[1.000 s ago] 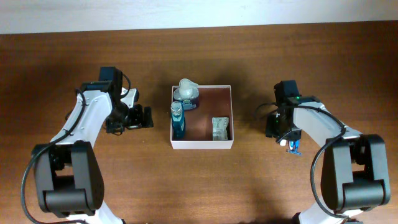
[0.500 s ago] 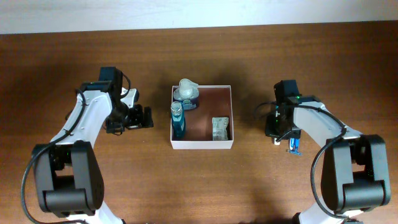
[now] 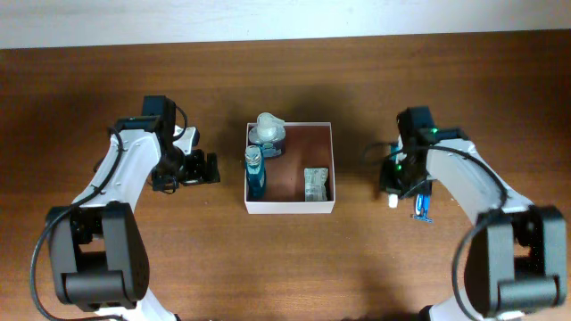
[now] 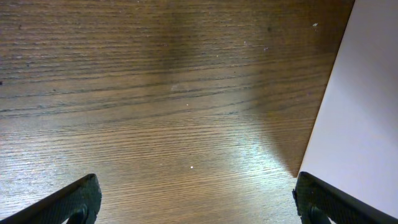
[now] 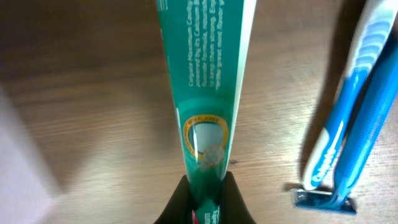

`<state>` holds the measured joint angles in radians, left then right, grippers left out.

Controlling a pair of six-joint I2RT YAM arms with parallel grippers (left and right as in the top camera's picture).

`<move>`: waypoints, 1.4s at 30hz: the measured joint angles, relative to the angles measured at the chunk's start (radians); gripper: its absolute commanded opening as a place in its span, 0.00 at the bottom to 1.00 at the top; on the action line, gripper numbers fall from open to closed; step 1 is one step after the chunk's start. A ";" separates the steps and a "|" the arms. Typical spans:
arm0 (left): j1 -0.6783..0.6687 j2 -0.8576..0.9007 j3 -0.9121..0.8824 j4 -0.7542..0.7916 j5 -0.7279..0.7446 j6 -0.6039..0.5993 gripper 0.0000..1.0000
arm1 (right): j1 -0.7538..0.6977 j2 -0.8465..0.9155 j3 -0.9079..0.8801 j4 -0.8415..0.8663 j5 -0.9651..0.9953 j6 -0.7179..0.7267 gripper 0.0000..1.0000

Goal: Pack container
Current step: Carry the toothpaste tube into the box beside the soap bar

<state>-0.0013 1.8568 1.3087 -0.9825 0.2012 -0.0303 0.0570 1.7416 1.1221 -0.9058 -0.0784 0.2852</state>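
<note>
The container (image 3: 290, 207) is a shallow square box with white walls and a reddish-brown inside, at the table's middle. In it are a blue bottle (image 3: 255, 173), a pale bottle (image 3: 268, 133) and a small packet (image 3: 315, 184). My right gripper (image 3: 395, 181) is to the container's right. It is shut (image 5: 205, 194) on a green toothpaste tube (image 5: 205, 93), whose white end shows in the overhead view (image 3: 393, 201). My left gripper (image 3: 211, 168) is open and empty (image 4: 199, 202) just left of the container's white wall (image 4: 360, 124).
A blue and white toothbrush and a blue razor (image 3: 421, 208) lie on the table just right of my right gripper and show at the right of the right wrist view (image 5: 348, 137). The wooden table's far edge runs along the top of the overhead view.
My right gripper has shifted slightly left, toward the container, with the toothpaste tube in it. The razor stays where it lay. My left arm has not moved.
</note>
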 measured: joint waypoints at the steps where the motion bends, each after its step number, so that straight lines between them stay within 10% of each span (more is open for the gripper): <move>1: 0.000 0.000 0.000 0.000 0.000 0.000 0.99 | 0.007 -0.029 0.032 -0.012 -0.032 0.001 0.04; 19: 0.000 0.000 0.000 0.000 0.000 0.000 0.99 | 0.454 -0.196 0.243 0.007 -0.031 0.147 0.05; 42: 0.000 0.000 0.000 0.000 0.000 0.000 0.99 | 0.510 0.084 0.243 0.114 0.040 0.224 0.05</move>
<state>-0.0013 1.8568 1.3087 -0.9825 0.2008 -0.0303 0.5671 1.8259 1.3651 -0.7914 -0.0387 0.5091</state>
